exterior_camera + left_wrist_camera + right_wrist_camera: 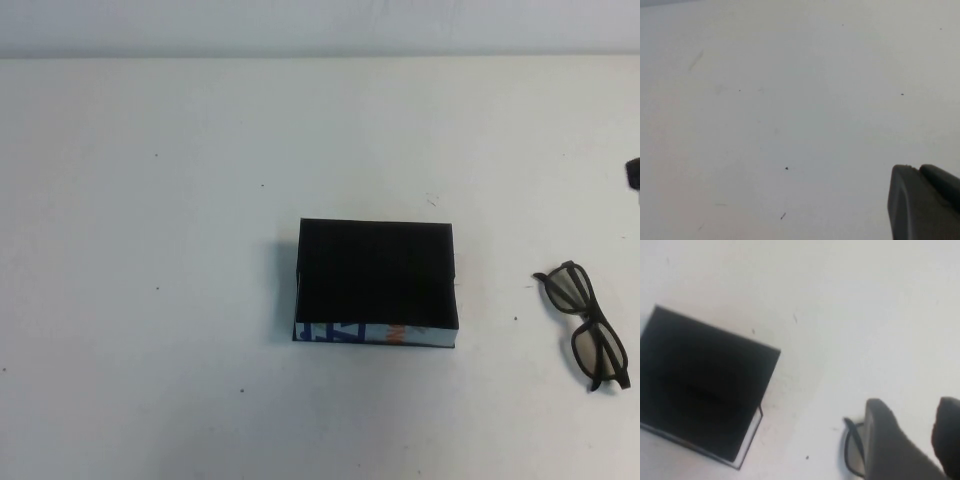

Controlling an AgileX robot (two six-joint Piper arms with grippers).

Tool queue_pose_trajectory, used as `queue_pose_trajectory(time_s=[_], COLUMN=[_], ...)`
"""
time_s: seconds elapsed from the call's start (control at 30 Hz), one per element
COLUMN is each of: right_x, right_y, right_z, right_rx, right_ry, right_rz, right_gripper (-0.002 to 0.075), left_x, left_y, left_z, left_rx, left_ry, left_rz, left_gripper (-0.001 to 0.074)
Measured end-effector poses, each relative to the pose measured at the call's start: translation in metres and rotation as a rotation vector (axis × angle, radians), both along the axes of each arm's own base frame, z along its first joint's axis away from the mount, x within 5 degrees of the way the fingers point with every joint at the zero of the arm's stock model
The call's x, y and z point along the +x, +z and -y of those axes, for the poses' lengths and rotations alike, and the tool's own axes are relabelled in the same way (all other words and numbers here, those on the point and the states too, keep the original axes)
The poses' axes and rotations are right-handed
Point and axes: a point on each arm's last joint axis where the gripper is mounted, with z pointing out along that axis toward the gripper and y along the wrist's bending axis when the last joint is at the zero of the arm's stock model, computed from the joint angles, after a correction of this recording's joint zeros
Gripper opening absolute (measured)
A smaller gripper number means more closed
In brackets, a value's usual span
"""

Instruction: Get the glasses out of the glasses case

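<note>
The glasses case is a black open box with a white, blue-lettered front wall, lying at the table's middle. Its inside looks black and empty. It also shows in the right wrist view. The dark-framed glasses lie folded on the table, well to the right of the case. My right gripper is open and empty, hovering above the table just beside the glasses, whose frame is partly hidden behind one finger. My left gripper is shut and empty over bare table, out of the high view.
The white table stretches around the case, with a pale wall along its far edge. A dark bit of my right arm shows at the right edge, behind the glasses.
</note>
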Motion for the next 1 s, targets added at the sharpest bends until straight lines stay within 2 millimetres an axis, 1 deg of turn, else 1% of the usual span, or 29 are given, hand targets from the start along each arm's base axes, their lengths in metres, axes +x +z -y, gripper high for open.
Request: queue_pose_trajectory(time_s=[0.03,0.07,0.17,0.23,0.27,0.3,0.33,0.43,0.6,0.7,0.77,0.87,1.0], right_x=[-0.015,-0.027,-0.071,-0.099,-0.109,-0.121,-0.133,-0.157,-0.182,-0.190,-0.192,-0.189,-0.188], right_y=[0.009,0.011,0.016,0.009,0.005,-0.003,-0.005,-0.025,-0.050,-0.061,-0.069,-0.087,-0.115], right_z=[0.002,0.003,0.010,0.014,0.016,0.019,0.021,0.027,0.032,0.033,0.035,0.037,0.043], right_rx=[0.022,0.036,0.064,0.081,0.090,0.104,0.130,0.180,0.195,0.200,0.202,0.195,0.191], right_ry=[-0.011,-0.021,-0.052,-0.071,-0.082,-0.099,-0.120,-0.166,-0.189,-0.192,-0.202,-0.238,-0.327], right_rz=[0.068,0.113,0.275,0.357,0.396,0.429,0.482,0.580,0.697,0.729,0.752,0.774,0.752], right_gripper=[0.0203,0.0192,0.0145,0.0108,0.0095,0.0076,0.0059,0.0011,-0.0012,-0.0015,-0.0016,-0.0016,-0.0016], left_x=[0.000,0.000,0.000,0.000,0.000,0.000,0.000,0.000,0.000,0.000,0.000,0.000,0.000], left_y=[0.000,0.000,0.000,0.000,0.000,0.000,0.000,0.000,0.000,0.000,0.000,0.000,0.000], left_z=[0.000,0.000,0.000,0.000,0.000,0.000,0.000,0.000,0.000,0.000,0.000,0.000,0.000], left_rx=[0.000,0.000,0.000,0.000,0.000,0.000,0.000,0.000,0.000,0.000,0.000,0.000,0.000], left_ry=[0.000,0.000,0.000,0.000,0.000,0.000,0.000,0.000,0.000,0.000,0.000,0.000,0.000], left_rz=[0.000,0.000,0.000,0.000,0.000,0.000,0.000,0.000,0.000,0.000,0.000,0.000,0.000], left_gripper=[-0.0004,-0.0004,-0.0004,-0.0004,-0.0004,-0.0004,-0.0004,-0.0004,-0.0004,-0.0005,-0.0004,-0.0004,-0.0005])
